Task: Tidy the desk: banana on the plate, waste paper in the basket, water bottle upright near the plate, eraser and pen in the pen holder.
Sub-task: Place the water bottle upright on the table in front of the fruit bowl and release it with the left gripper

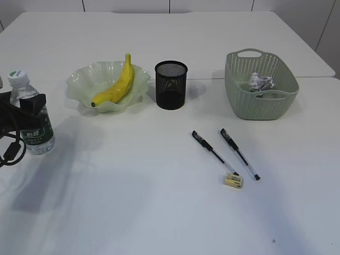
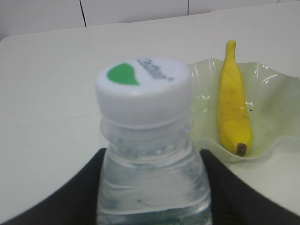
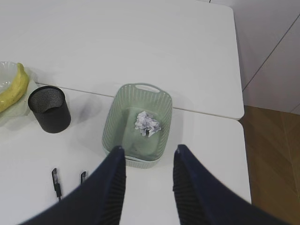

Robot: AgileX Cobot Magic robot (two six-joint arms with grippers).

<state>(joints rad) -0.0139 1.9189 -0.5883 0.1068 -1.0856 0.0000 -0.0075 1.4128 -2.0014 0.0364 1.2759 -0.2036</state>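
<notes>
Two pens (image 1: pixel 214 152) lie near right on the table (image 1: pixel 133 202), the eraser (image 1: pixel 233 180) at their tips. At left we find the left claw (image 2: pixel 152 187) clamped on the upright bottle (image 1: pixel 31 114). Farther: banana (image 1: pixel 118 85) on plate (image 1: pixel 85 79), holder (image 1: pixel 171 85), paper (image 1: pixel 261 82) in basket (image 1: pixel 234 101). The right claw (image 3: pixel 147 161) hangs open, empty.

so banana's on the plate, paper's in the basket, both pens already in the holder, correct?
Not the pens. In the exterior view both pens lie on the table in front of the pen holder. The banana on the plate and paper in the basket are right.
</notes>
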